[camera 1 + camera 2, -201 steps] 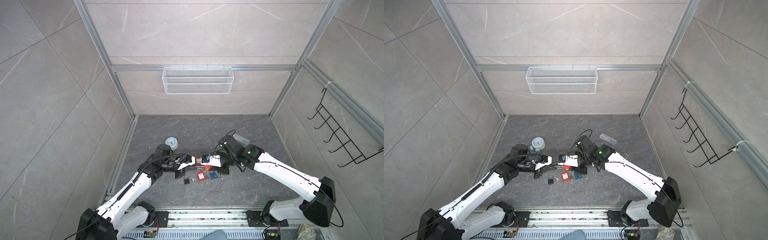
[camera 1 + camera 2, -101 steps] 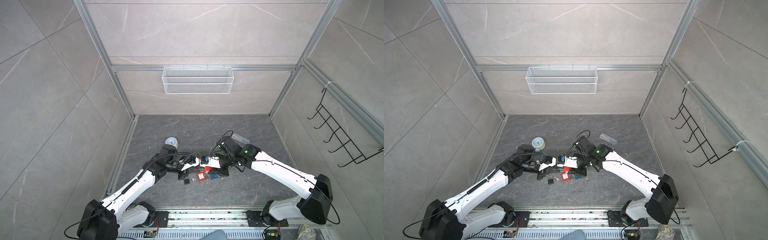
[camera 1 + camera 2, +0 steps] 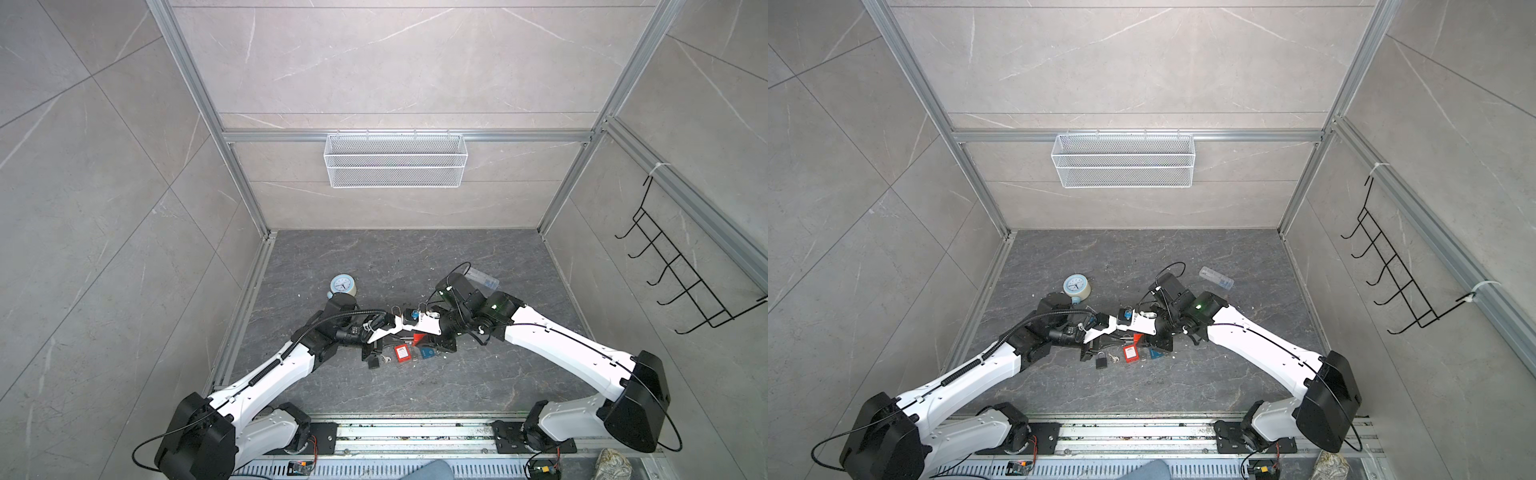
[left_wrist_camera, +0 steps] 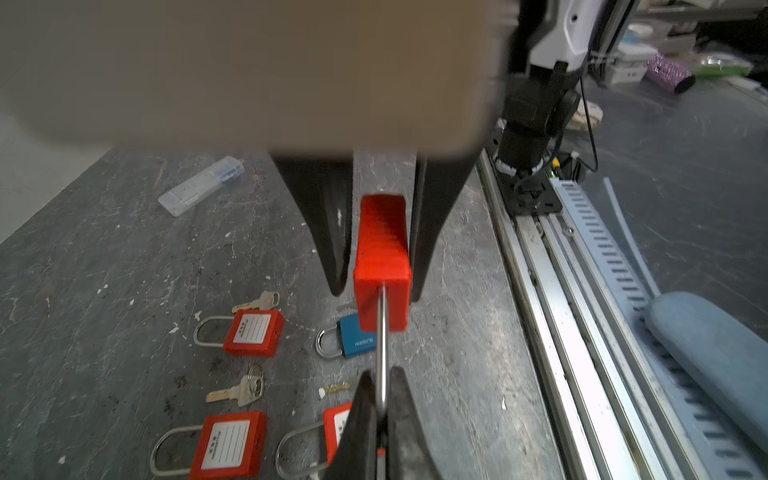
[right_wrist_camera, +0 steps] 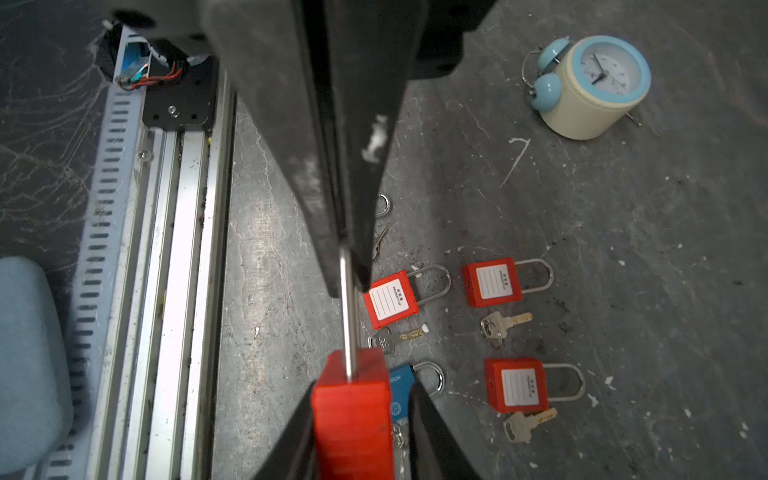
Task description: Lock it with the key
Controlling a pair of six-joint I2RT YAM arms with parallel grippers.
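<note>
A red padlock (image 4: pixel 381 266) hangs in the air between my two grippers, low over the floor. My left gripper (image 4: pixel 383 374) is shut on its steel shackle (image 5: pixel 348 307). My right gripper (image 5: pixel 361 390) stands open around the red body; a gap shows on one side and the other finger lies against it. In both top views the two grippers meet at mid-floor, the left gripper (image 3: pixel 397 325) beside the right gripper (image 3: pixel 417 327). Several keys lie on the floor, one key (image 5: pixel 505 324) by a red padlock (image 5: pixel 492 284). Neither gripper holds a key.
More padlocks lie below: red padlock (image 5: pixel 517 390), red padlock (image 5: pixel 392 299), blue padlock (image 4: pixel 357 338), black padlock (image 3: pixel 1101 360). An alarm clock (image 3: pixel 343 286) stands behind my left arm and a clear plastic box (image 3: pixel 482 279) behind my right. The metal rail (image 3: pixel 415 432) runs along the front.
My right gripper's jaws have spread apart around the red padlock body. My left gripper has shifted slightly to the right.
</note>
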